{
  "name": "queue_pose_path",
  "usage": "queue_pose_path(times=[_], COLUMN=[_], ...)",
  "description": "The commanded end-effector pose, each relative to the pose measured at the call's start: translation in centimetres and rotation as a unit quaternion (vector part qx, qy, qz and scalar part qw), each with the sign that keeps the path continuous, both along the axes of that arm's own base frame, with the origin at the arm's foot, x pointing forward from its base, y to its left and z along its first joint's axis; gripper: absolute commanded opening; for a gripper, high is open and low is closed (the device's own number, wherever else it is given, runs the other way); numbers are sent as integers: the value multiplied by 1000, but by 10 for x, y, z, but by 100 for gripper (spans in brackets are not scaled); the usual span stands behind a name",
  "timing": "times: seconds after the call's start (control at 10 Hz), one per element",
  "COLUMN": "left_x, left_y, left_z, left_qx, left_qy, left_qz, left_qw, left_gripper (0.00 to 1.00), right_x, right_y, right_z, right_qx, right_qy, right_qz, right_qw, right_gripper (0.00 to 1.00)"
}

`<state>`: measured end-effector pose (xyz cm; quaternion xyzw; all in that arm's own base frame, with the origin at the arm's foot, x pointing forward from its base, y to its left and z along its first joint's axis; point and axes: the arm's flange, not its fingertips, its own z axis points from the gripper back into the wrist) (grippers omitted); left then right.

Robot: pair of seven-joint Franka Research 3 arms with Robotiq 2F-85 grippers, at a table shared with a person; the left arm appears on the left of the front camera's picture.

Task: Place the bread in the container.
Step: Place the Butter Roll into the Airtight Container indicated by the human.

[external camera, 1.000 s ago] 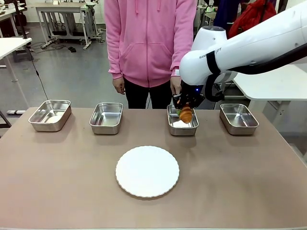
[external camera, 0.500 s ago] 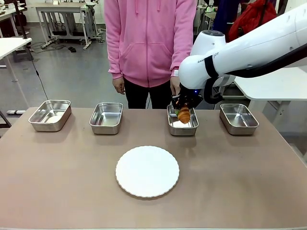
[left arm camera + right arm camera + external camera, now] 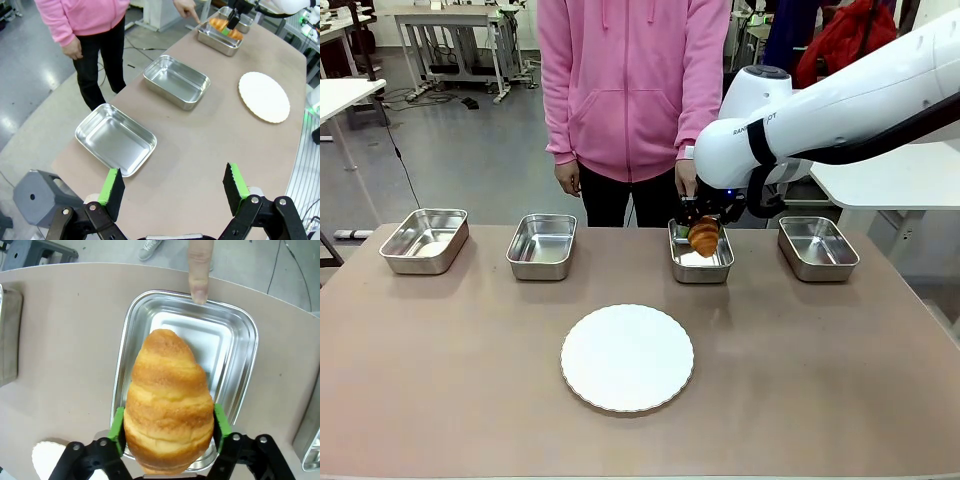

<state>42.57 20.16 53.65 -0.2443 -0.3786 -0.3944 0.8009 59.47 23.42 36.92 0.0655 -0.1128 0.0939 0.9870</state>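
Croissant dangling right over the steel pan

We've got the bread (image 3: pixel 169 402), a golden-brown ridged croissant with a glossy crust and a tapered tip, sitting between the right gripper (image 3: pixel 169 440)'s green pads, directly above the container (image 3: pixel 239 365), a shiny rounded-corner stainless pan. A person's finger (image 3: pixel 200 270) points at the pan's far rim. Nearer us from that pan sits the round scalloped white plate (image 3: pixel 627 358). The left gripper (image 3: pixel 174 187)'s jaws stand wide, nothing in them.

A grey, glossy floor (image 3: pixel 470 150) spreads behind the brown table (image 3: pixel 470 400), catching pale reflections of light. At eleven o'clock stands a metal-framed workbench (image 3: pixel 450 40) with black cables trailing below; white tables sit at nine (image 3: pixel 340 95) and three o'clock (image 3: pixel 890 175).
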Motion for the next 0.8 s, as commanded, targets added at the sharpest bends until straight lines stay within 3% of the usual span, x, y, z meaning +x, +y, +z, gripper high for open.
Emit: queue_pose_path(times=[0.0,0.3,0.7], left_x=[-2,-2,-2], left_y=[0,0,0], left_z=[2,2,2], left_qx=[0,0,0], left_qy=[-3,-3,-3], left_qz=[-4,-4,-4], left_qw=[1000,1000,1000], left_gripper=[100,100,100], right_x=[1,0,0], right_y=[-7,-5,-1], right_z=[-1,0,0], right_qx=[11,25,1], right_qy=[-9,14,0], right_qz=[9,-17,-1], right_qw=[1000,999,1000], right_gripper=[100,100,100])
